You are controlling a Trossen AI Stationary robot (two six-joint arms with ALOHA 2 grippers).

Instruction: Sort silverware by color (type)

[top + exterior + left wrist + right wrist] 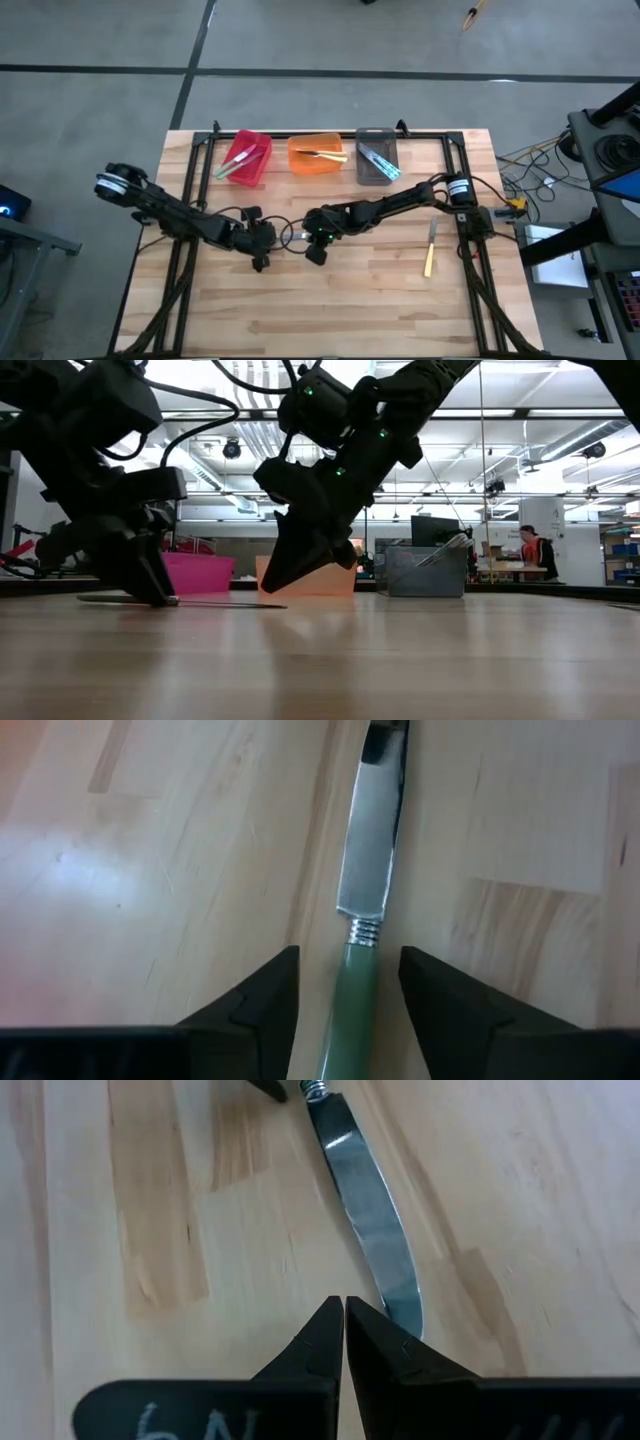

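Green-handled knife [362,900] between left gripper [348,982] fingers

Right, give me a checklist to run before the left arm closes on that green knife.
1. Left pincer open: ok, its fingers stand apart on either side of the green handle.
2. Green-handled knife lying flat on the table: ok.
3. Handle centred between the fingers: ok, roughly.
4. Right pincer clear of the knife: not ok; it is shut, with its tips right at the blade's end.
5. Red bin matches the colour: ok, green-handled pieces already lie in it.
6. Other loose silverware: not ok; a yellow-handled piece still lies on the table by the right arm.
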